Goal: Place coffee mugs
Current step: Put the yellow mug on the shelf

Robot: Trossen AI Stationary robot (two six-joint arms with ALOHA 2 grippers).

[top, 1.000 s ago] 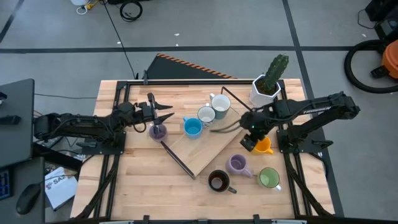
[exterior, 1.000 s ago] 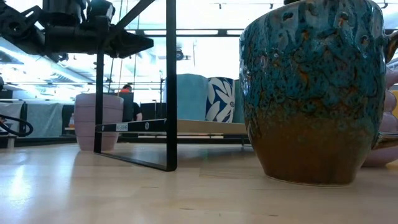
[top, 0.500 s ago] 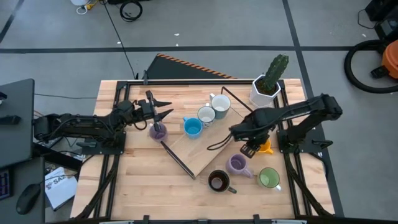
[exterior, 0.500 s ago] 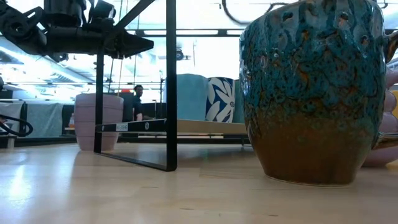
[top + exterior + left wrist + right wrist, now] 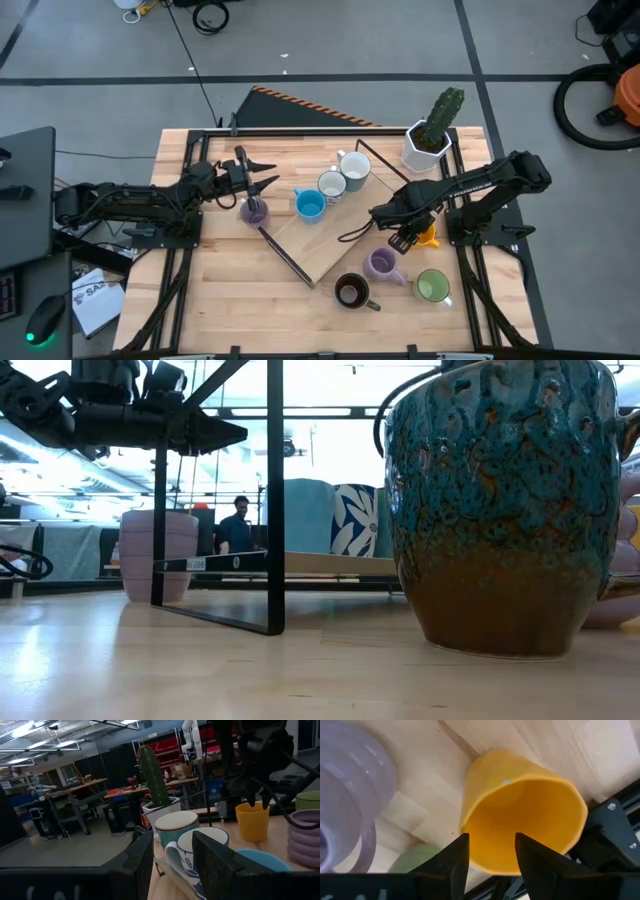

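Fingers (image 5: 451, 860) straddle orange mug (image 5: 530, 815) rim, apart.

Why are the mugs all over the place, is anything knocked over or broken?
Nothing stands out. Every mug in sight stands upright, with no spill or crack showing. The right gripper hangs open over the orange mug; the left gripper is open above a lavender mug.

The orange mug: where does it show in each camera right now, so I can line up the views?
High view: orange mug on the table's right side, partly under the right hand.
Low view: only a yellow sliver at the right edge, probably it.
Left wrist view: standing at right, beyond the white mugs.
Right wrist view: fills the centre, mouth toward the camera.
Shared landmark: the ribbed lavender mug beside it.
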